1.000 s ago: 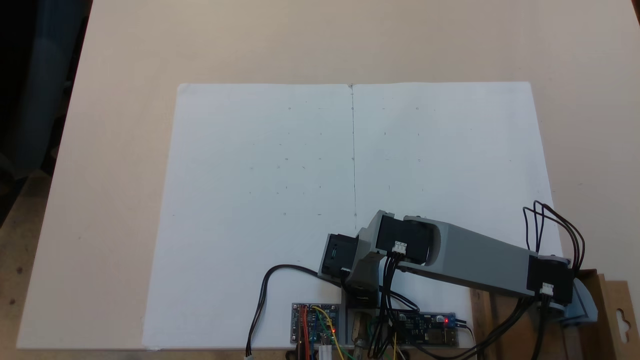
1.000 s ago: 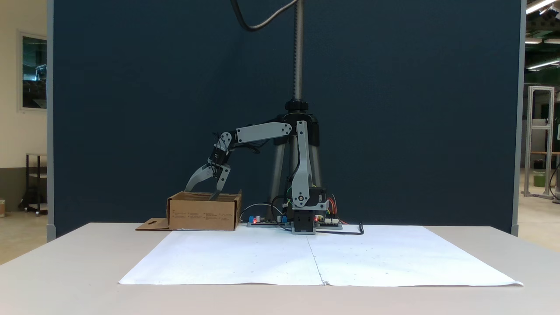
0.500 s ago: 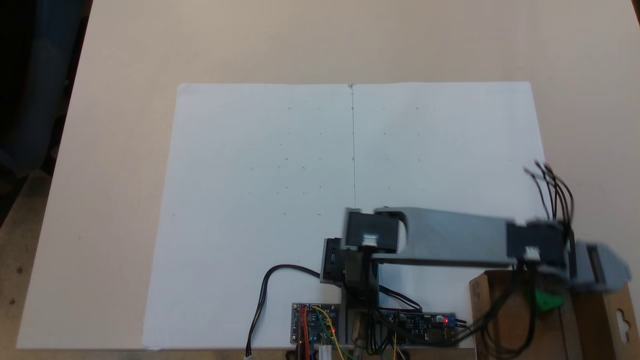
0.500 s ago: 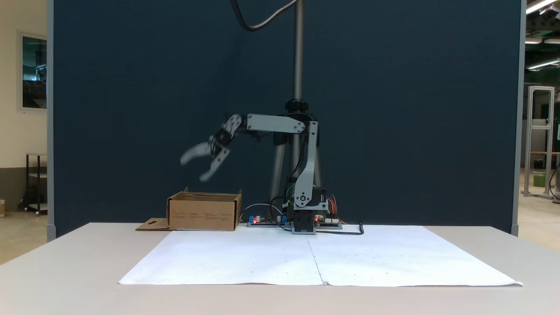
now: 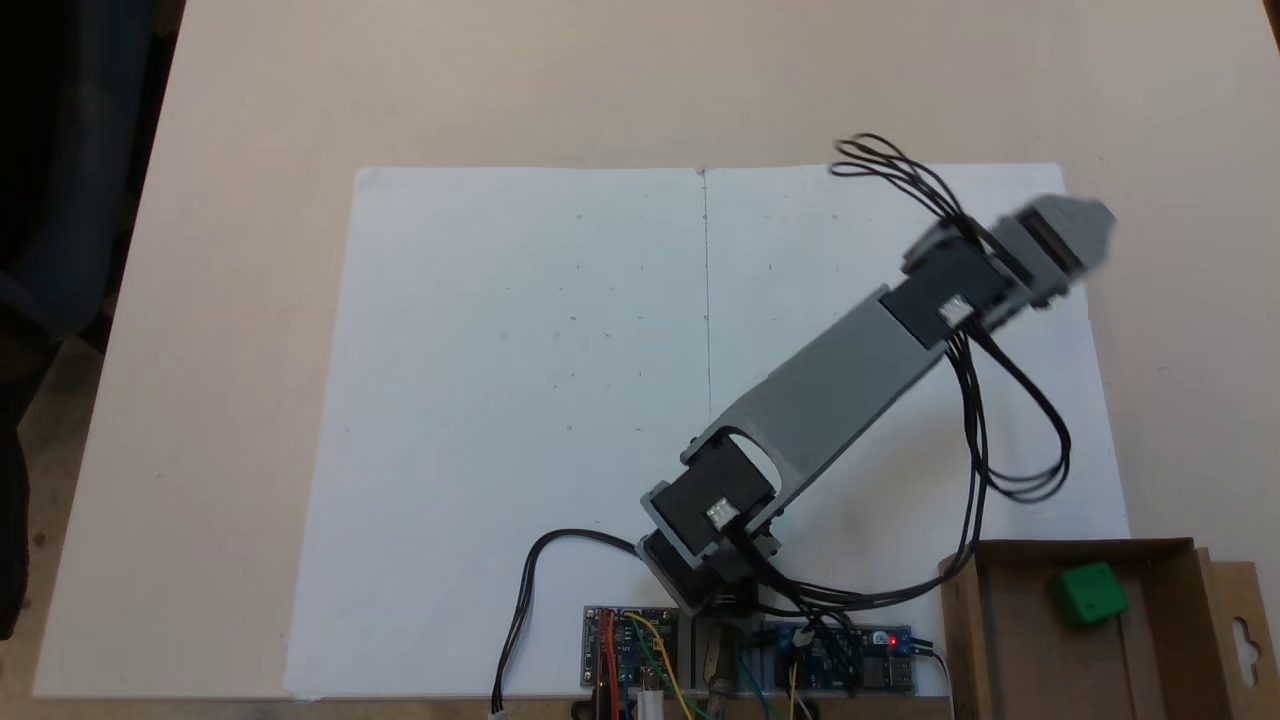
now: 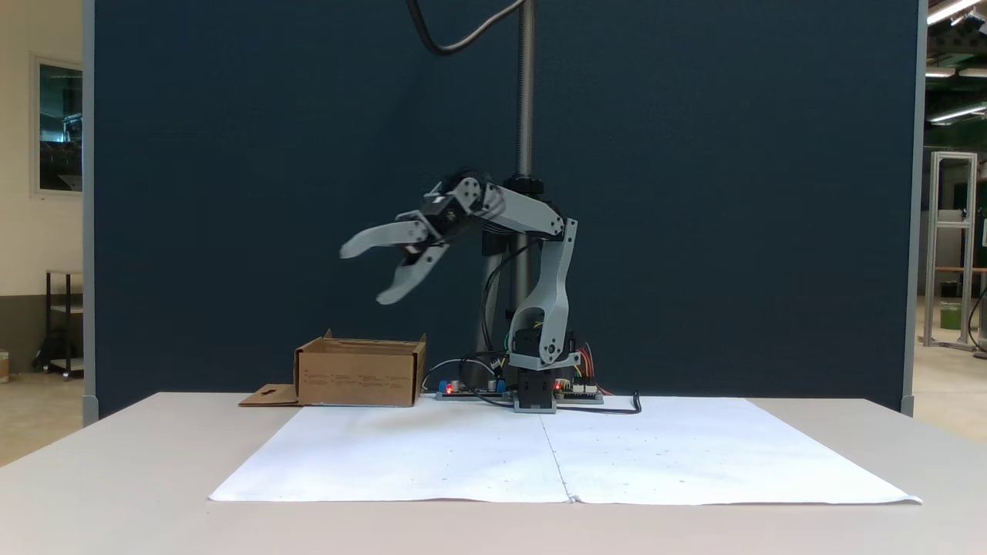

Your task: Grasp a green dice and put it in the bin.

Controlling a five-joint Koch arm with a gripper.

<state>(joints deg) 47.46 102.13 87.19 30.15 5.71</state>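
At lower right, the shallow brown cardboard bin [image 5: 1010,640] holds the small bright green plastic dice [image 5: 1089,594]; its printed label is unreadable. The grey gripper [image 6: 368,273] hangs spread, empty.

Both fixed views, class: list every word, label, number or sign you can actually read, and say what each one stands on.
No text can be read in either view.
Cardboard box: faint rows of dark print on its front wall, too small to read.
Circuit boards at the arm's base: any markings too small and blurred to read.
White paper sheet: scattered small pencil marks, no letters or numbers.
Green dice: no pips legible.
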